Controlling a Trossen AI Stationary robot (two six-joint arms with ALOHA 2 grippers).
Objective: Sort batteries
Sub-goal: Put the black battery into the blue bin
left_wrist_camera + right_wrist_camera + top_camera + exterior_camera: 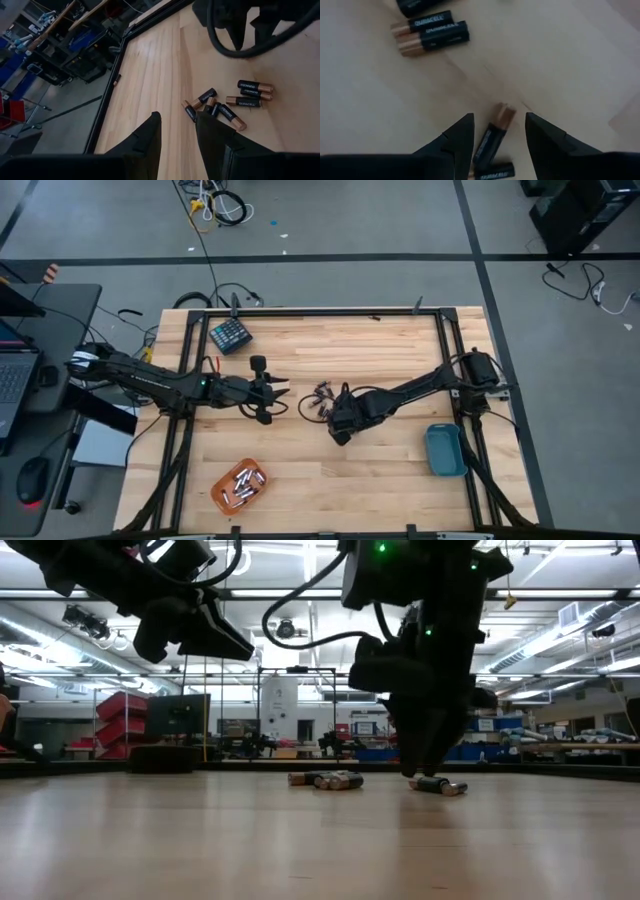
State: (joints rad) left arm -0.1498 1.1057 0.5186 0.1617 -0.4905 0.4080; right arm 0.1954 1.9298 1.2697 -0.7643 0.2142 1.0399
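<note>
Right under my right wrist camera, one battery (496, 131) lies between the spread fingers of the right gripper (499, 131), copper end pointing away, not pinched; a second cell (491, 173) sits crosswise just below it and a pair (434, 34) lies farther off on the bare wood. Only that view shows the fingers straddling the cell; from above I just see the right gripper (340, 423) low at the edge of the loose pile (320, 397) near the table's (330, 480) middle. From table height the right arm comes down to the wood beside one cell (438, 785), with a small cluster (326, 779) apart from it. My left wrist camera shows the left gripper (177, 131) with its fingers parted and nothing between them, looking over the scattered cells (227, 100); overhead, it (268, 392) hangs just left of the pile. Overhead alone gives me the orange tray (240, 486) holding sorted batteries (243, 481) near the front edge, the blue tray (444, 450) at the right, and the keypad block (229, 334) at the back left.
</note>
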